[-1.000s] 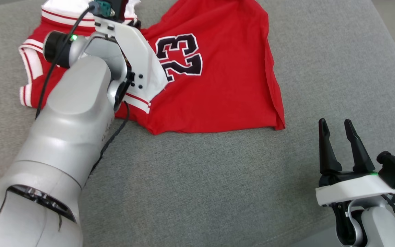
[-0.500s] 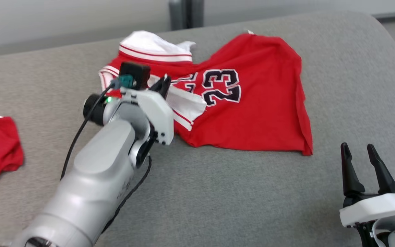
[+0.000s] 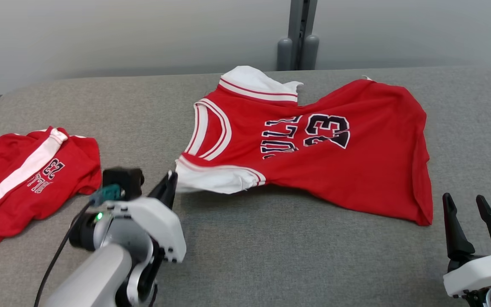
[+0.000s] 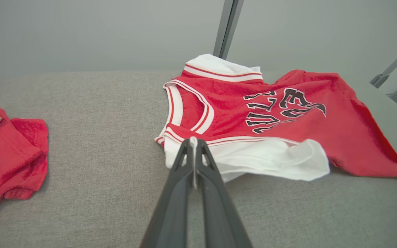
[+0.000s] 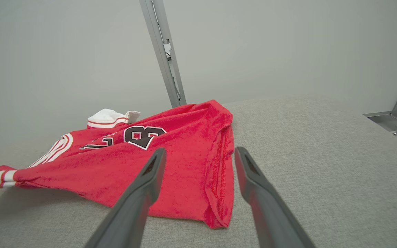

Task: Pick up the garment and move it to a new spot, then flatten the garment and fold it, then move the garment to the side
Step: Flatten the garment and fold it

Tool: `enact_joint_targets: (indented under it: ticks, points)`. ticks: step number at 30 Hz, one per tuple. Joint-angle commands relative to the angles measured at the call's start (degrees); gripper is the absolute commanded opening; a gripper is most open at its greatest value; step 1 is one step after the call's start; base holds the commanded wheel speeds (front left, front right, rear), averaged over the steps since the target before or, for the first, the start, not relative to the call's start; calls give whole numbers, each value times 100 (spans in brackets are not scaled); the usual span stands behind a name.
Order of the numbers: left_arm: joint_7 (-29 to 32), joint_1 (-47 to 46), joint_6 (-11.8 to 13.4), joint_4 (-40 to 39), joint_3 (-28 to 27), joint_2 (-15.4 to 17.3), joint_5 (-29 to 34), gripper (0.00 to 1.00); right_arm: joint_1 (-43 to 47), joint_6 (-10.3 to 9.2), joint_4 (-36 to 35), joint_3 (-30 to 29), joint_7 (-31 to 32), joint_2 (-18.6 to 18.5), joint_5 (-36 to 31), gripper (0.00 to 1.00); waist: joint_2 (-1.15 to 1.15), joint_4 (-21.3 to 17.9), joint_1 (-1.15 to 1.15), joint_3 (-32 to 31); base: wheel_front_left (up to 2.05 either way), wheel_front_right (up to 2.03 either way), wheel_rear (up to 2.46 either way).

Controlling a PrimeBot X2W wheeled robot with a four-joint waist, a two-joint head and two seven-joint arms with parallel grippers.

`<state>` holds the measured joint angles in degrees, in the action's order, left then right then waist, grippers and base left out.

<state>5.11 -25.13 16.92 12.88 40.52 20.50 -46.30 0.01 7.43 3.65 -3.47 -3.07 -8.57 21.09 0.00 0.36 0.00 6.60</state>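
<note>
Your left hand (image 3: 170, 179) has drawn back, clamped on the white trim (image 4: 253, 160) of the floppy-looking red sleeveless jersey (image 3: 335, 170) sprawled on the grey fabric tabletop (image 3: 271, 256), so grip seams; your right hand (image 3: 463, 198) stands open.

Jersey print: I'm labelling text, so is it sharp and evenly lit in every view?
Head view: jersey sharp, evenly lit, number legible. Left wrist view: sharp, lettering creased by folds. Right wrist view: clear, but the low angle squashes the number.
</note>
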Motion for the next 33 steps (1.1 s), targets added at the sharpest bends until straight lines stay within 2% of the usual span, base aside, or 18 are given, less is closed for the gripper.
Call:
enact_joint_targets:
  ticks: [1, 4, 8, 17, 18, 19, 20, 21, 26, 33]
  points:
    - [66, 247, 189, -343, -51, 143, -37, 0, 62, 12, -48, -34, 55, -58, 25, 100, 0, 66, 0, -3, 0, 0, 0]
    - [205, 704, 510, -1002, -65, 361, -81, 0, 83, 12, -92, -91, 127, -77, 34, 100, 0, 132, 0, 14, 0, 0, 0]
    - [350, 1186, 763, -1427, 36, 533, -112, 0, 100, 12, -146, -116, 247, -106, 42, 100, 0, 200, 0, 35, 0, 0, 0]
    - [433, 1566, 786, -1416, 289, 448, -165, 0, 69, 12, -233, -204, 393, -164, 53, 100, 0, 264, 0, 118, 0, 0, 0]
    - [433, 1586, 775, -1375, 305, 438, -179, 7, 68, 12, -239, -220, 407, -173, 48, 100, 0, 262, 0, 123, 0, 0, 0]
    - [445, 1619, 763, -1320, 329, 429, -192, 45, 69, 12, -249, -226, 416, -176, 44, 100, 0, 258, 0, 124, 0, 0, 0]
    - [503, 1662, 750, -1256, 375, 422, -223, 96, 73, 12, -265, -231, 437, -174, 36, 100, 0, 253, 0, 125, 0, 0, 0]
    - [536, 1685, 713, -1203, 426, 428, -228, 100, 79, 12, -275, -229, 448, -170, 26, 100, 0, 246, 0, 121, 0, 0, 0]
    - [274, 1616, 706, -1103, 248, 430, -214, 100, 125, 12, -342, -191, 482, -140, -22, 100, 0, 223, 0, 60, 0, 0, 0]
    - [-464, 1370, 678, -1394, -226, 622, -17, 100, 160, 12, -492, -114, 363, -35, -64, 100, 0, 194, 0, -82, 0, 0, 0]
